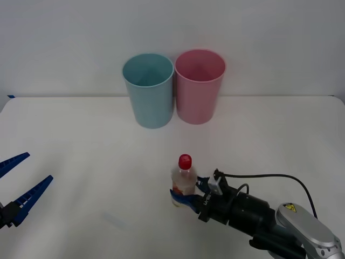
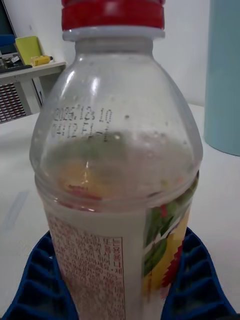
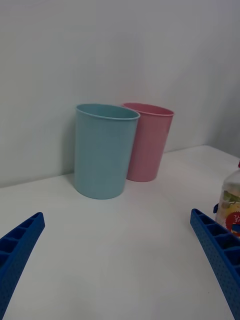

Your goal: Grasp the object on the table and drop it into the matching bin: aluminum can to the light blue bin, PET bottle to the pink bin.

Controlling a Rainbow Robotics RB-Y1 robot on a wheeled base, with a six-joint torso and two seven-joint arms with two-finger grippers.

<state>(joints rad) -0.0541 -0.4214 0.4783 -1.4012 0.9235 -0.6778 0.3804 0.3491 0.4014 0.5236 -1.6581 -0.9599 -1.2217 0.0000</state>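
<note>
The PET bottle (image 1: 184,178), small and clear with a red cap and a red-and-white label, stands upright on the white table (image 1: 81,135), nearer to me than the bins. My right gripper (image 1: 190,192) is shut on its lower body, one blue finger pressed to each side (image 2: 35,285). In the right wrist view the bottle (image 2: 115,165) looms very close. The light blue bin (image 1: 150,97) and the pink bin (image 1: 198,94) stand side by side at the back. My left gripper (image 1: 39,167) hangs open at the far left, holding nothing.
From the left wrist, the light blue bin (image 3: 102,155) and pink bin (image 3: 147,145) stand against a white wall, with the bottle (image 3: 231,202) off to one side. A black cable (image 1: 269,176) loops over my right arm. Bare tabletop lies between bottle and bins.
</note>
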